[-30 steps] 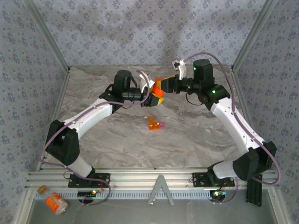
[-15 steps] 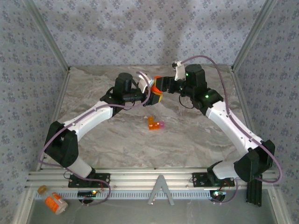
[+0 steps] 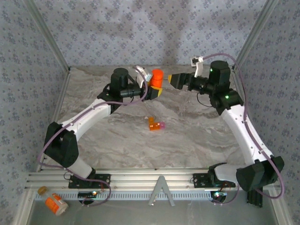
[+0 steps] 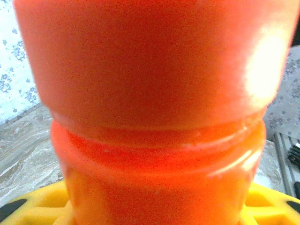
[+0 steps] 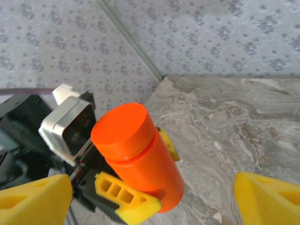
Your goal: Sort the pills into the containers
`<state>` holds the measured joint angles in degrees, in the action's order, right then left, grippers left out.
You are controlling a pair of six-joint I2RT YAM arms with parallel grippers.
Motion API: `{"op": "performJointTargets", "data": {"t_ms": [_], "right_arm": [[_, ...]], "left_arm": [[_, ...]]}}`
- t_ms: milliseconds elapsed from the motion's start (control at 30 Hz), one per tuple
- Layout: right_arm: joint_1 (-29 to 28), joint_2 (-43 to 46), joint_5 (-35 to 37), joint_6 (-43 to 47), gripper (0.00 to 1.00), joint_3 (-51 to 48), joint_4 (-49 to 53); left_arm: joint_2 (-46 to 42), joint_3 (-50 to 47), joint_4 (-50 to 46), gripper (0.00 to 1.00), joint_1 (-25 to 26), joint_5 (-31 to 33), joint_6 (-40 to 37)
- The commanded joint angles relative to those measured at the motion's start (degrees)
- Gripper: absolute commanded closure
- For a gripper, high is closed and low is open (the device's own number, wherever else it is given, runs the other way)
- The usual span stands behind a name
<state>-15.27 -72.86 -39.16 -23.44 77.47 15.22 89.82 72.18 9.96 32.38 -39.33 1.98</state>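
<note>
Pill bottle [image 3: 157, 76], capped, upper centre: I see my left gripper [image 3: 155, 90] grasping it, right gripper [image 3: 171, 78] spread wide beside it.

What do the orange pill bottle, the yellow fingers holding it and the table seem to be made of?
Pill bottle: probably plastic; smooth, glossy, translucent body under an opaque cap. Fingers of the left tool: matte yellow with moulded hollows, likely plastic or rubber. Table: grey marble pattern; real stone or printed sheet, I cannot tell.
</note>
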Motion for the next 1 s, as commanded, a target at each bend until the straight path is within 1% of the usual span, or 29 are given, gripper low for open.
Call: {"op": "performJointTargets", "data": {"t_ms": [0,33,167,300,500,733,967], "right_arm": [[1.1,-3.9,-10.9,5.9,0.1,5.7,4.7],[1.1,-5.1,-13.1,7.1,0.1,7.4,6.2],[0.6,-8.8,-15.2,10.9,0.1,13.9,11.7],[-0.4,-11.2,-14.2,13.5,0.1,17.6,15.7],[-2.4,-13.1,-12.3,16.2,0.11,20.8,18.9],[-5.1,-15.2,-10.9,18.1,0.14,23.6,23.5],[-6.3,-16.8,-10.0,19.6,0.21,25.4,26.1]], "left_arm": [[-0.5,2.6,-2.3,1.0,-0.9,-7.5,-3.5],[-0.4,3.0,-3.3,1.0,-1.0,-8.4,-4.1],[-0.2,4.6,-6.7,1.0,-1.2,-11.7,-6.4],[0.1,5.8,-9.2,1.0,-1.3,-13.7,-7.8],[0.4,7.7,-12.9,1.0,-1.2,-15.6,-10.2],[0.7,7.6,-13.6,1.0,-1.3,-16.9,-10.5],[1.0,7.6,-13.6,1.0,-1.3,-17.2,-10.3]]}}
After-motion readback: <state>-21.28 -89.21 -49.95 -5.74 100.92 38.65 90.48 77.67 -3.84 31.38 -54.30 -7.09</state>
